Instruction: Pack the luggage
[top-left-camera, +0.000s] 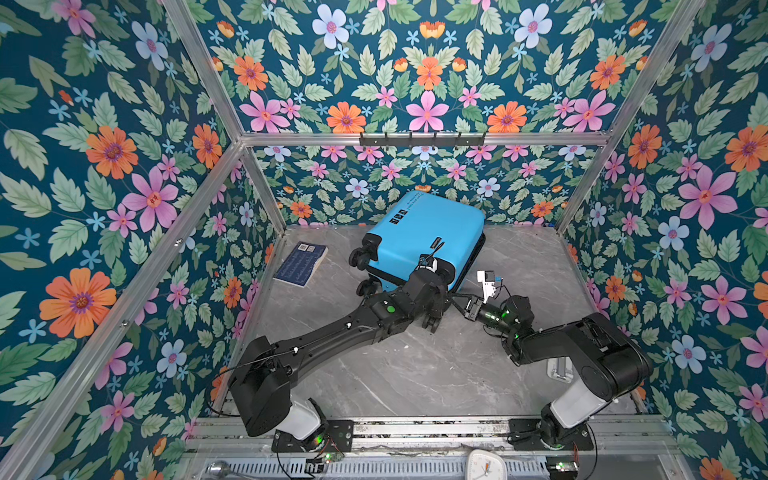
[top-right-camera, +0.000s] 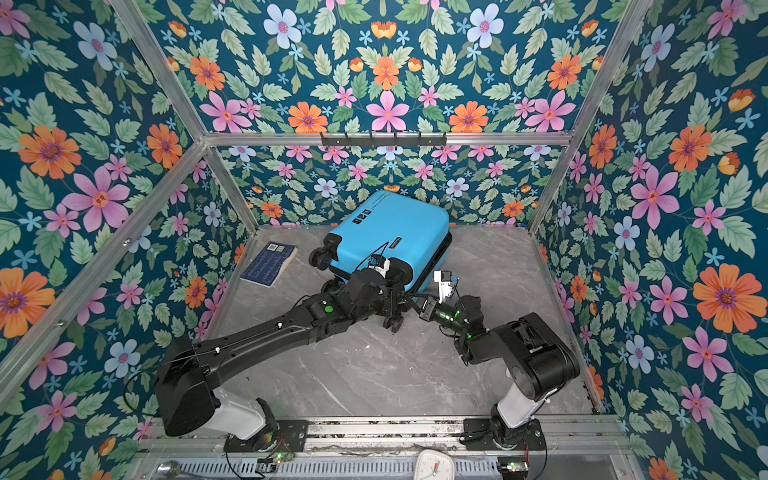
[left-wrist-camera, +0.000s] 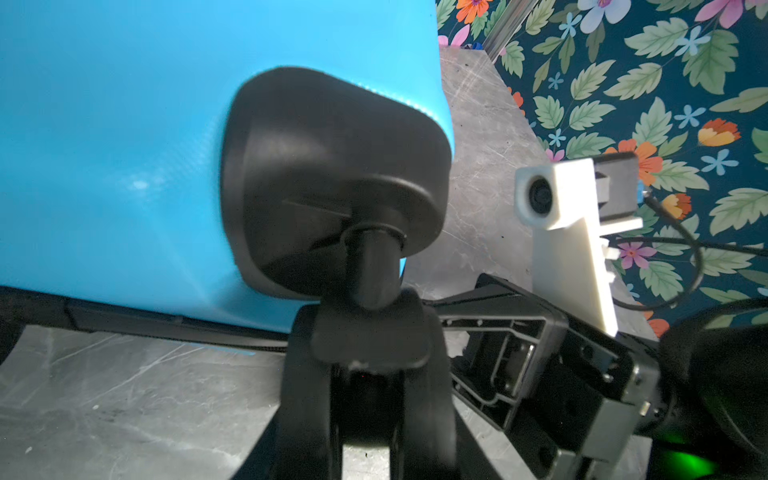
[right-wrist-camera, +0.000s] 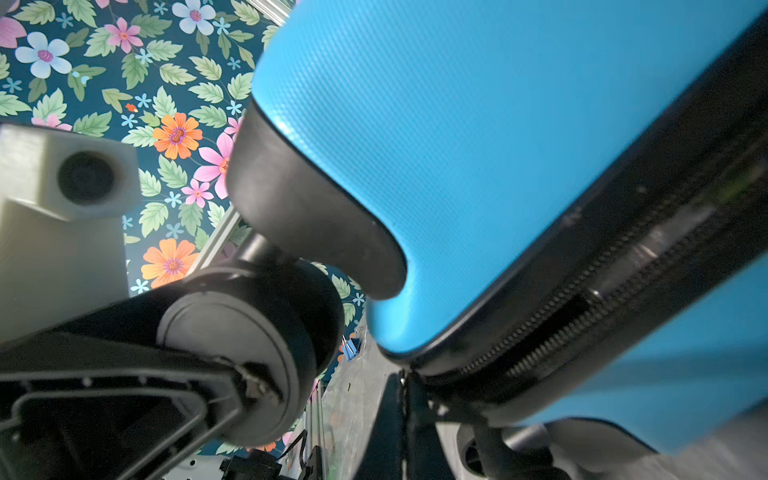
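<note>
Inside L tool (left-wrist-camera: 365, 399): luggage (left-wrist-camera: 124, 145) wheel (right-wrist-camera: 226, 353).

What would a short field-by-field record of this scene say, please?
luggage: blue, shells together, lying on the grey table
left claw: closed on a spinner wheel
right claw: shut, tips at the zip seam by that corner
zip: cannot tell whether fully closed
other: dark-blue flat item left of the luggage, apart from it

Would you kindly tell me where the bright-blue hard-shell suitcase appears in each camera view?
Top view: blue suitcase centre rear.
Top view: same place.
Left wrist: suitcase fills half the frame.
Right wrist: suitcase and zip seam, close-up.
Shared landmark: black corner wheel housing.
</note>
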